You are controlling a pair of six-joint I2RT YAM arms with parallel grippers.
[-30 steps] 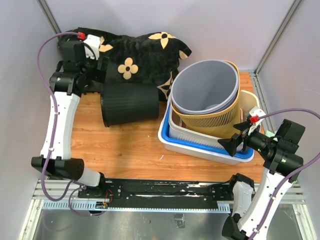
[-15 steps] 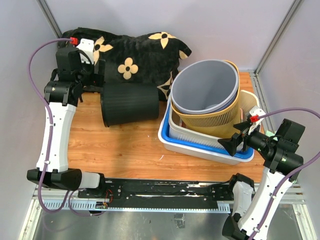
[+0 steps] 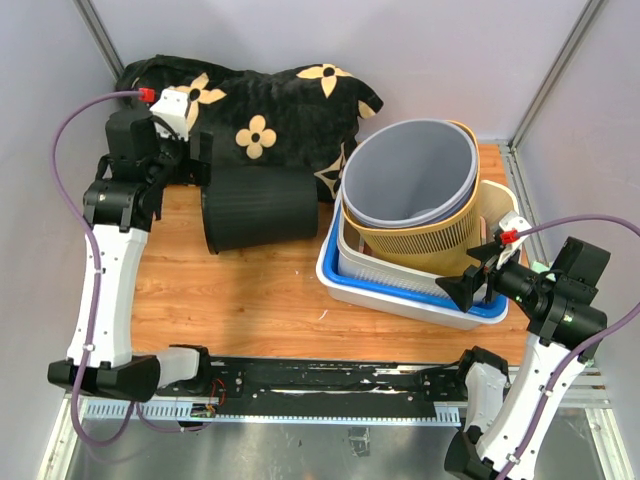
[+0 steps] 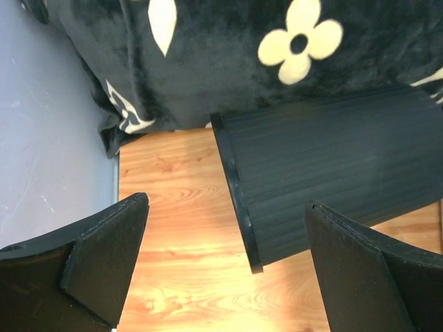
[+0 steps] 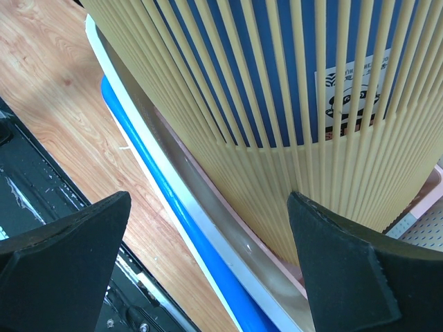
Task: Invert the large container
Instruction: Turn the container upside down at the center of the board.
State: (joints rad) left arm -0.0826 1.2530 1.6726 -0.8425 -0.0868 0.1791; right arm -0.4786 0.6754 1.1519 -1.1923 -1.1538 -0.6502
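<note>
Starting at the left of the overhead frame, my left gripper (image 4: 225, 202) sits in the upper left with its jaws spread wide and nothing held. Its wrist camera looks down on the rimmed end of the black ribbed container (image 3: 258, 207), which shows in the gap between the two fingers (image 4: 104, 256) without touching either. That container is the one I take the task to mean. It lies on its side on the wooden table (image 3: 250, 290), left of centre, with the rim pointing to the left of the frame and its far side pressed against a black cushion (image 3: 270, 100) with cream flowers along the back wall. Right of centre is a nested stack: a grey bin (image 3: 405, 175) stands upright in a yellow slatted basket (image 3: 420, 240), which sits in a white basket (image 3: 370, 268) inside a blue-rimmed tub (image 3: 335, 275). At the lower right, my right gripper (image 3: 478, 275) is also at full spread and holding nothing. It is just beside the tub's near right corner (its wrist view is mostly yellow slats and blue rim).
</note>
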